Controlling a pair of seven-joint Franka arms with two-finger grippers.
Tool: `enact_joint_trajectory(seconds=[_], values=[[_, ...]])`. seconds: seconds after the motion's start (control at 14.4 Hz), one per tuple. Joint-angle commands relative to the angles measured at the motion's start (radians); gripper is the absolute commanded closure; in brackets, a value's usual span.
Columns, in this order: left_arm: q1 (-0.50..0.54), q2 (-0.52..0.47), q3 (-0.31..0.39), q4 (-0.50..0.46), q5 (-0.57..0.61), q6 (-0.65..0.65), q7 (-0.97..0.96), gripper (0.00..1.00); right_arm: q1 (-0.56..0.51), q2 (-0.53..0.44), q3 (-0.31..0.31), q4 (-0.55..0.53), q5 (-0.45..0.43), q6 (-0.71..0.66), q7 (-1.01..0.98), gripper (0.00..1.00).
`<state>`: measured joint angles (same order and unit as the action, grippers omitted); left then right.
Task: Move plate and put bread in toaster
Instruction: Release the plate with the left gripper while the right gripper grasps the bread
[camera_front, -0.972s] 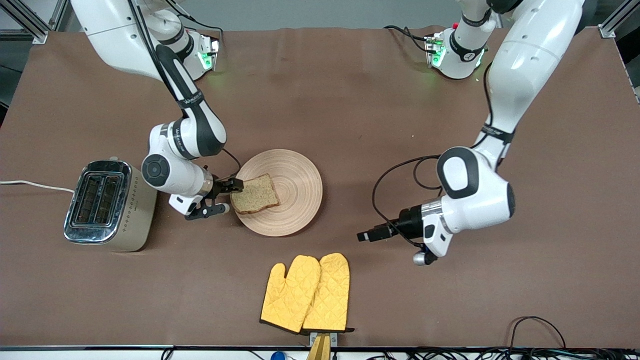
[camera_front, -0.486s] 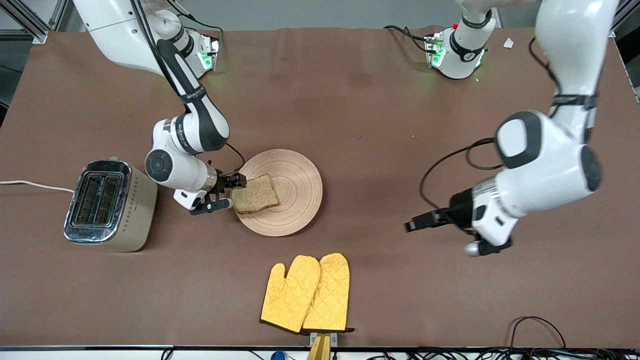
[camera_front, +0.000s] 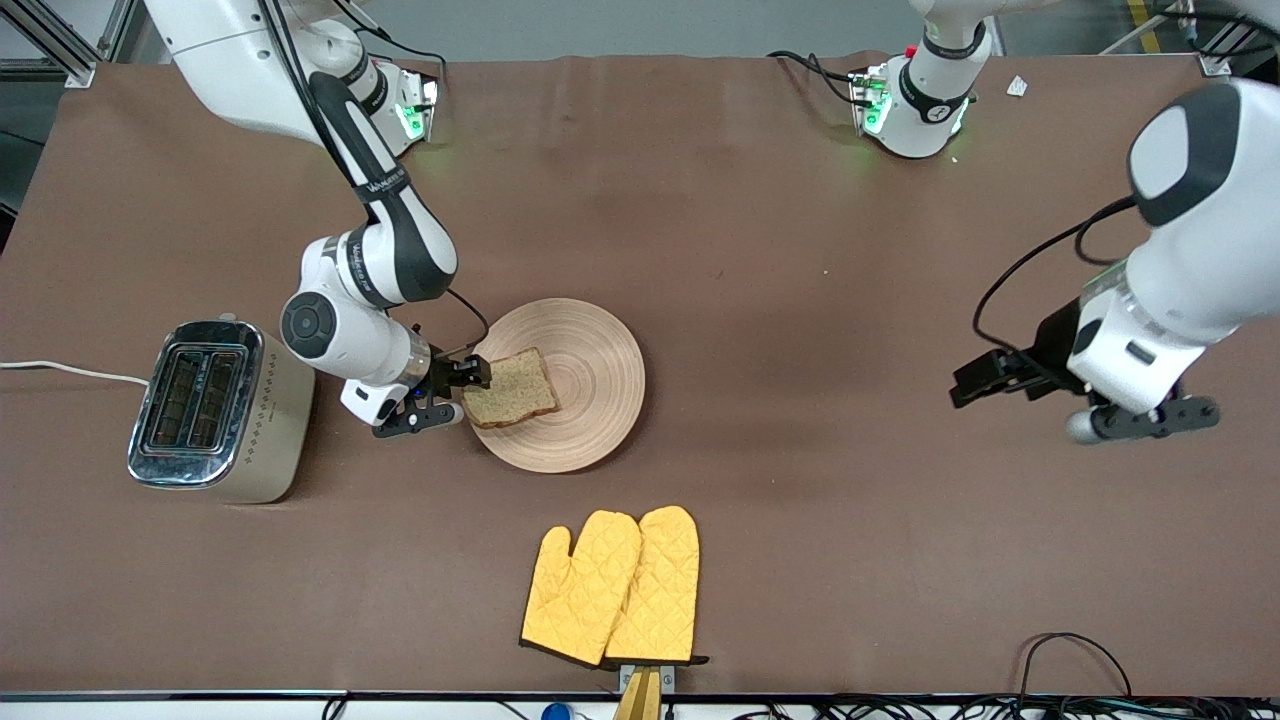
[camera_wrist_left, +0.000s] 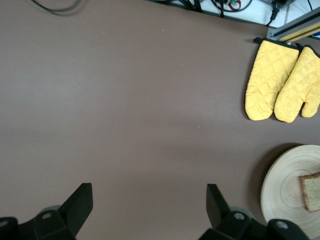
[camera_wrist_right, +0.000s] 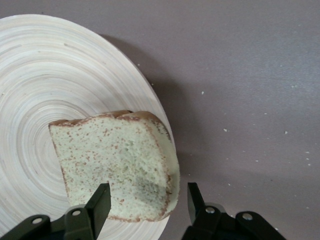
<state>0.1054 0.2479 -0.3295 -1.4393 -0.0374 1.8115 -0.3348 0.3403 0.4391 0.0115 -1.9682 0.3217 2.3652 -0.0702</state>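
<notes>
Left gripper (camera_front: 975, 380) now swung well away from the plate (camera_front: 590, 420) toward the left arm's end of the table, up over bare tabletop with fingers spread wide and nothing between them; plate evidently done with. Right gripper (camera_front: 450, 392) still at the plate's toaster-side rim, fingers open on either side of the bread's (camera_front: 510, 388) edge, not yet pinched. Bread lying flat on the plate, toaster (camera_front: 215, 410) close beside it; next likely a squeeze and lift.

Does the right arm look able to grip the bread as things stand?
Probably yes: the right pincer is open at the plate's edge, its fingers either side of the bread's corner, nothing between.
</notes>
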Motion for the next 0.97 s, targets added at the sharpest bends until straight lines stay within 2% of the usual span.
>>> enact_joint_trajectory(seconds=[0.0,0.07,0.42,0.9], values=[[-0.102,-0.116,0.131,-0.041,0.037,-0.079,0.014,0.0,0.003,-0.014,-0.001,-0.014,0.016,0.017,-0.01,0.34],[-0.116,-0.149,0.163,-0.041,0.037,-0.137,0.038,0.0,0.005,-0.011,-0.001,-0.015,0.011,0.032,-0.011,0.35],[-0.115,-0.268,0.188,-0.085,0.037,-0.26,0.143,0.0,0.008,0.01,-0.004,-0.023,0.007,0.074,-0.017,0.35],[-0.11,-0.274,0.173,-0.081,0.036,-0.273,0.146,0.0,0.002,0.012,-0.007,-0.026,0.007,0.068,-0.017,0.48]])
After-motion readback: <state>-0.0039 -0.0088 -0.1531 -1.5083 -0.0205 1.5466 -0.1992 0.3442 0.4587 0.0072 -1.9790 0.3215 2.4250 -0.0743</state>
